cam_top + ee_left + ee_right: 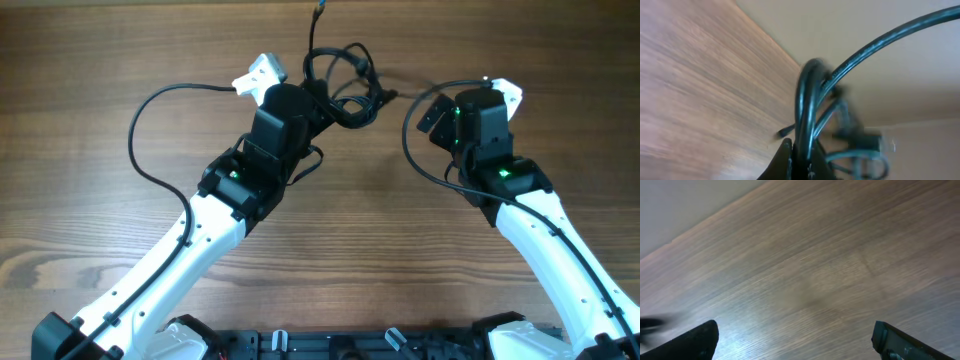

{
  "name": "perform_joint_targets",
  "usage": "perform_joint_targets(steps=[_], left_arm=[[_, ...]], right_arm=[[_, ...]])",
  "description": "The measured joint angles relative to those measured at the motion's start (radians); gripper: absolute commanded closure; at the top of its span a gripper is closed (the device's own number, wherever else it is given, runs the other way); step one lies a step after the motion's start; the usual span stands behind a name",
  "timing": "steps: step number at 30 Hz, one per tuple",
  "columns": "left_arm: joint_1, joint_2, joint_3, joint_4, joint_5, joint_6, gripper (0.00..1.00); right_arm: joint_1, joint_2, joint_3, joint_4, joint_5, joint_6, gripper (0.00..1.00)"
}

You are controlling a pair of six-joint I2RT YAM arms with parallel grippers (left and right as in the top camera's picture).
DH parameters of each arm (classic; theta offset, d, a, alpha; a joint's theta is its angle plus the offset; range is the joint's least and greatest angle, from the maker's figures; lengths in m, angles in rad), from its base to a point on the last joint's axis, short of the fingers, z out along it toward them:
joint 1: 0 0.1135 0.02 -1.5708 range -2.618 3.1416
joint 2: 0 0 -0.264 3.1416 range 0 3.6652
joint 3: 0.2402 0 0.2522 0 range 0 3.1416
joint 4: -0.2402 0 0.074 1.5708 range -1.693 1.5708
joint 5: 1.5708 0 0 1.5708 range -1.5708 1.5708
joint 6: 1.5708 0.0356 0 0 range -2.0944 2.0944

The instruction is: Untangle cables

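1. The cables [345,85] hang in one tangled bundle above the far middle of the table [90,60]; I cannot count the strands.
2. The left gripper [799,159] is clamped on a loop, and its wrist hides part of the bundle.
3. The right gripper [795,345] gapes wide beside it and holds nothing.

overhead straight down on the table [90,250]; wrist views close, low, oblique across the same wood

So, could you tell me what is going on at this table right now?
Two robot arms are working on a tangle of thin black cables held up in the air over the far side of the wooden table. The left tool is shut on a strand of that bundle. The right tool is open and empty, over bare wood beside the tangle. The cables look knotted together, so the untangling is not yet done.
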Motion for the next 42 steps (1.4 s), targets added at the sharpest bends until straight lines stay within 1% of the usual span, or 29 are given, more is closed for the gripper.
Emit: perform_joint_targets(steps=[3,7,12,15,16,17,18,21,22,23,24,27,29,31,34,36,39,42], left_arm=[[0.002,-0.003,0.0,0.013,-0.069,0.034,0.96],[0.002,-0.004,0.0,0.014,-0.12,0.074,0.96],[0.002,-0.004,0.0,0.015,-0.13,0.085,0.96],[0.002,-0.004,0.0,0.021,-0.13,0.09,0.96],[0.002,-0.004,0.0,0.024,-0.129,0.11,0.96],[0.002,-0.004,0.0,0.03,-0.13,0.143,0.96],[0.002,-0.004,0.0,0.036,-0.129,0.175,0.96],[0.002,-0.005,0.0,0.039,-0.09,0.377,0.96],[0.003,-0.005,0.0,0.034,-0.04,0.487,0.96],[0.004,-0.005,0.0,0.029,-0.014,0.538,0.96],[0.004,-0.005,0.0,0.012,0.029,0.626,0.96],[0.003,-0.006,0.0,-0.043,0.09,0.79,0.96],[0.003,-0.006,0.0,-0.074,0.109,0.872,0.96],[0.003,-0.006,0.0,-0.092,0.122,0.946,0.96],[0.003,-0.006,0.0,-0.104,0.131,1.072,0.96],[0.003,-0.006,0.0,-0.104,0.159,1.133,0.96],[0.004,-0.006,0.0,-0.104,0.231,1.192,0.96],[0.004,-0.006,0.0,-0.103,0.309,1.225,0.96]], right_arm=[[-0.003,0.0,0.0,-0.004,0.025,0.0,0.0],[-0.003,0.0,0.0,-0.004,0.041,0.0,0.0],[-0.003,0.0,0.0,-0.003,0.047,0.015,0.0],[-0.004,0.0,0.0,-0.003,-0.012,0.011,0.0],[-0.004,0.0,0.0,-0.002,-0.035,0.003,0.0],[-0.004,0.0,0.0,-0.002,-0.045,0.003,0.0],[-0.004,0.0,0.0,0.009,-0.121,-0.021,0.0],[-0.004,0.0,0.0,0.056,-0.278,-0.085,0.0],[-0.004,0.0,0.0,0.073,-0.318,-0.106,0.0],[-0.004,0.0,0.0,0.087,-0.35,-0.122,0.0],[-0.004,0.0,0.0,0.099,-0.377,-0.134,0.0],[-0.004,0.0,0.0,0.122,-0.422,-0.156,0.0],[-0.004,0.0,0.0,0.136,-0.452,-0.18,0.0],[-0.005,0.0,0.0,0.166,-0.52,-0.236,0.0],[-0.005,0.0,0.0,0.182,-0.619,-0.315,0.0],[-0.005,0.0,0.0,0.196,-0.645,-0.35,0.0],[-0.006,-0.001,0.0,0.217,-0.695,-0.407,0.0],[-0.006,-0.001,0.0,0.223,-0.742,-0.454,0.0]])
